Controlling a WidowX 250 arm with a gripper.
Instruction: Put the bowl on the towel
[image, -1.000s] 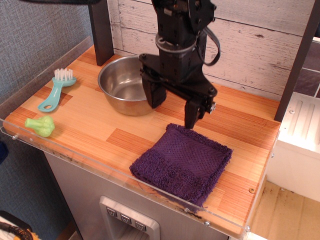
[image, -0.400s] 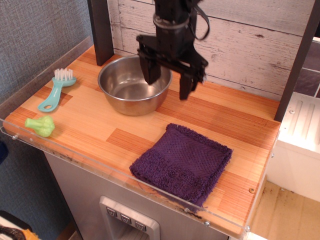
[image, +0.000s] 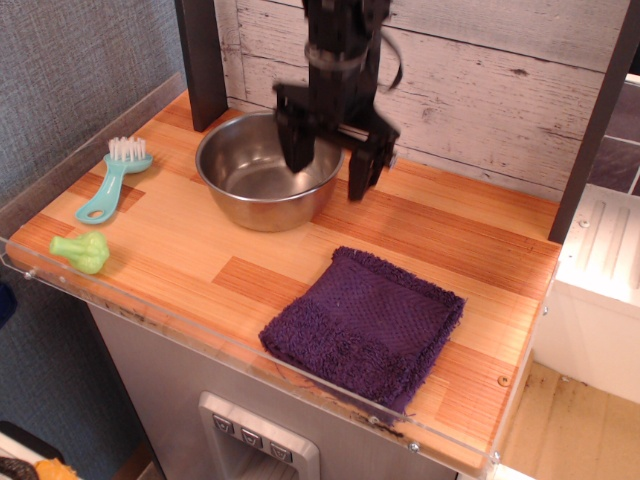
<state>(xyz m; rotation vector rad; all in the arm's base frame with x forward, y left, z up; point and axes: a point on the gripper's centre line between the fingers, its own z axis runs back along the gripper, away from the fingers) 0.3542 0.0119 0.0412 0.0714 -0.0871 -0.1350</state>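
One claw lines up on the bowl rim

Nearest lies the towel (image: 366, 325), flat and bare at the near right. Left of it sit a green toy (image: 82, 251) and a brush (image: 112, 177). Farther back, the bowl (image: 265, 181) rests on the table (image: 470, 235), apart from the towel. The claw (image: 325, 160) has moved back from the towel's far edge and now straddles the bowl's right rim, fingers spread; a grasp looks imminent.

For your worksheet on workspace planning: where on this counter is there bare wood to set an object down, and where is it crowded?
Free: the strip between the bowl and the towel; the right rear wood past the gripper; the patch between the brush, the green toy and the bowl. Crowded: the rear, where the open gripper straddles the bowl's right rim.
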